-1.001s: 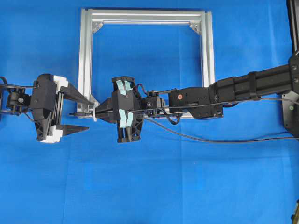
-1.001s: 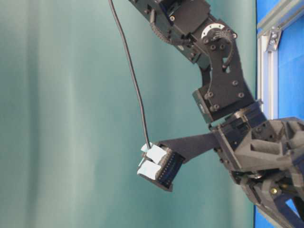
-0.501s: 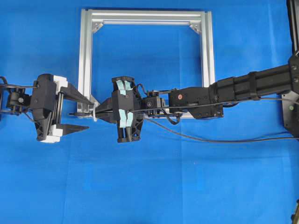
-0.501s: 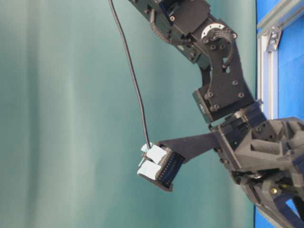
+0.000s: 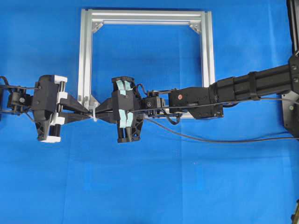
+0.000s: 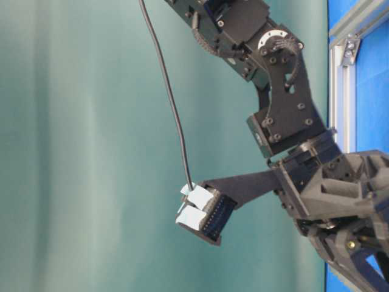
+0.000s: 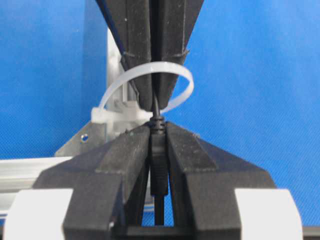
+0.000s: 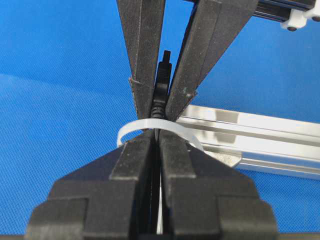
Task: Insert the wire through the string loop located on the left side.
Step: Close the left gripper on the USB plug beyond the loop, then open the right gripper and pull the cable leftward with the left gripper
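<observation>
A: Starting at the left of the overhead view, what is the left claw [image 5: 85, 112] doing?

B: Its two fingers are together on the plug end of the wire [image 7: 159, 165]. The left wrist view shows the slim black plug pinched between the dark fingers [image 7: 192, 155], lying along the line of the claw.

A: And the string loop [image 5: 94, 113]?

B: It stands just beside the left claw's tips, a white band at the lower left corner of the aluminium frame [image 5: 85, 56]. In the left wrist view the string loop [image 7: 176, 76] arches around the tips of the opposite claw, and the wire runs through it.

A: Which way does the wire point?

B: Its long axis lies left to right across the blue tabletop [image 5: 154, 186], plug end towards the left. From the right wrist view the plug [image 8: 162, 85] points away from the camera, past the loop [image 8: 134, 128], into the left claw's fingers.

A: Then the right claw [image 5: 99, 112]?

B: Clamped on the wire on the right side of the loop, fingers pressed together. The wire trails off to the right beneath that arm.
</observation>
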Controlling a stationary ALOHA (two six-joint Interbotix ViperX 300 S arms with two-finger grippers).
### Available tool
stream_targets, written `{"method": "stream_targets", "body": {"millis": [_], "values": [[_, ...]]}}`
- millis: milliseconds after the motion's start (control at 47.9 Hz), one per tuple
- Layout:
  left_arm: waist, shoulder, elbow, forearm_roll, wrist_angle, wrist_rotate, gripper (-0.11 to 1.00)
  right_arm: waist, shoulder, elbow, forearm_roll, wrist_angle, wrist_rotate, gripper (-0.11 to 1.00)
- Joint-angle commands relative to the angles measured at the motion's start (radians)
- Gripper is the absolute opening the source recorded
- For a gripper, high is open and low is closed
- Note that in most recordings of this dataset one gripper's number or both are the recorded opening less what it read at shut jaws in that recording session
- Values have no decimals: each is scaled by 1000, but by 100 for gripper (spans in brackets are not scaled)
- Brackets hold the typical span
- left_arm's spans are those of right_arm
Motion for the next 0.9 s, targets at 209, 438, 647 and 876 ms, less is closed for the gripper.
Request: {"method": "stream_targets", "body": {"millis": [209,438,647,876], "values": [[2,-6,-12,3,0,2,6,0,-23,-21,-17,-5,0,0],[2,-9,-12,3,2,2,6,2,-26,-21,-12,-5,12,15],[2,-25,-8,3,11,2,6,2,-49,5,5,-3,12,66],[2,-64,6,3,54,-6,6,0,-95,63,3,-5,12,87]]}}
